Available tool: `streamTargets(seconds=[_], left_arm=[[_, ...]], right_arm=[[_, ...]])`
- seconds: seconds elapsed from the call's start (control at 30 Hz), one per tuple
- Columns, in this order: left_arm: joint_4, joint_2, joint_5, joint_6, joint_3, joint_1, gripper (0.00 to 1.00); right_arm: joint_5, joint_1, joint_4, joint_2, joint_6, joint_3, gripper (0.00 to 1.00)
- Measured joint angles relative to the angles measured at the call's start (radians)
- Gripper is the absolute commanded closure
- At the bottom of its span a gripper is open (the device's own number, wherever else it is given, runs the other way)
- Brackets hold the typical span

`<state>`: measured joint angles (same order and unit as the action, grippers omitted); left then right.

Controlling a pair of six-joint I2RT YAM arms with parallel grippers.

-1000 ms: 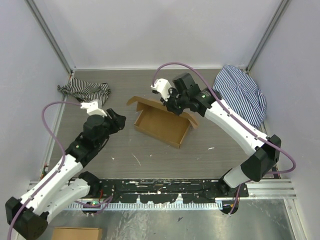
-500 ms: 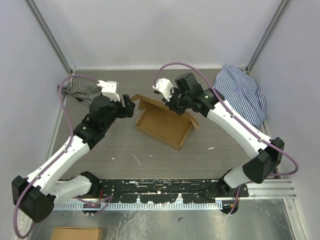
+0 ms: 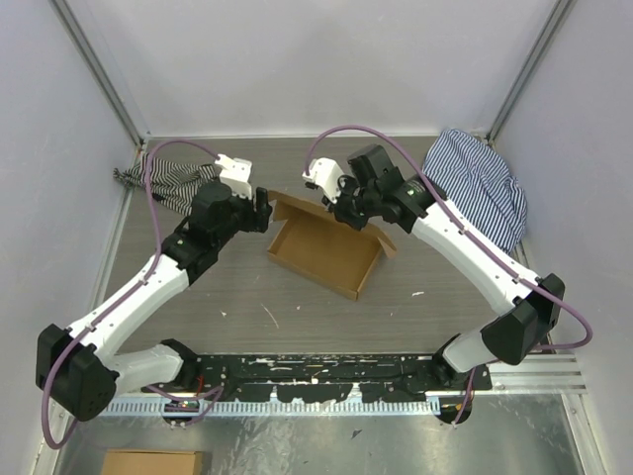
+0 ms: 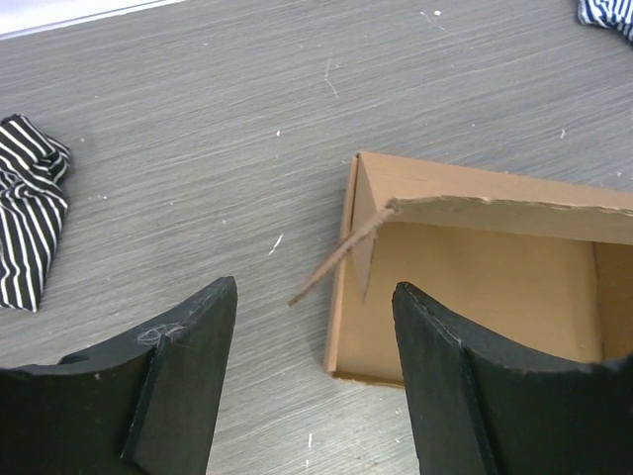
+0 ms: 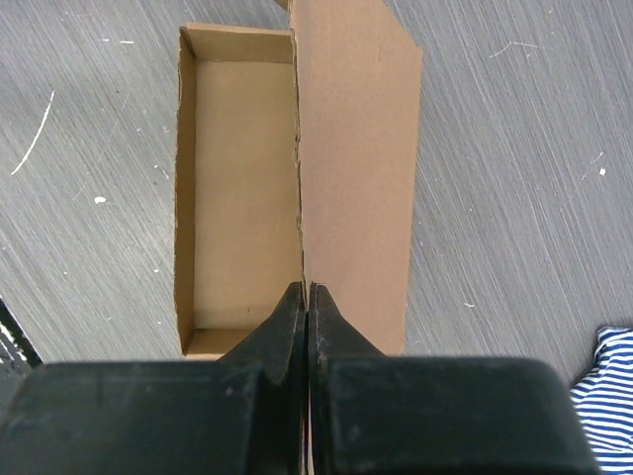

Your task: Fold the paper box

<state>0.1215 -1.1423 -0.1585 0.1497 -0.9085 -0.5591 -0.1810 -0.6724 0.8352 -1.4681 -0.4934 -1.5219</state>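
Top external is showing the paper box (image 3: 321, 247) lying on the table (image 3: 297, 307), its loose flap (image 4: 336, 259) jutting toward the left gripper (image 3: 259, 210), whose jaws are standing apart. The right gripper (image 3: 343, 213) is pinching the box's raised lid. A black-striped cloth (image 3: 168, 183) and a blue-striped cloth (image 3: 475, 188) are lying in the far corners.

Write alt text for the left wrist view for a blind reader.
A shallow brown cardboard box lies open on a grey wood-grain table, a loose flap jutting from its corner. In front, the left end effector stands open; a black-and-white striped cloth lies at left.
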Motion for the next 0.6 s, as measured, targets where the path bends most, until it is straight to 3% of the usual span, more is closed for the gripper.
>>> streamTargets(seconds=[0.17, 0.27, 0.4, 0.6], left_arm=[[-0.014, -0.010, -0.028, -0.039, 0.000, 0.000, 0.34], [-0.030, -0.016, -0.030, -0.058, 0.000, 0.000, 0.55], [-0.035, -0.019, -0.015, -0.069, 0.000, 0.000, 0.75], [-0.033, -0.014, 0.007, -0.069, 0.000, -0.001, 0.85]], right_arm=[[-0.013, 0.000, 0.012, 0.014, -0.002, 0.001, 0.98], [-0.022, 0.000, 0.014, 0.021, -0.005, 0.002, 0.98], [-0.029, 0.000, 0.018, 0.022, -0.006, 0.002, 0.97], [-0.018, 0.000, 0.010, 0.022, 0.001, 0.002, 0.85]])
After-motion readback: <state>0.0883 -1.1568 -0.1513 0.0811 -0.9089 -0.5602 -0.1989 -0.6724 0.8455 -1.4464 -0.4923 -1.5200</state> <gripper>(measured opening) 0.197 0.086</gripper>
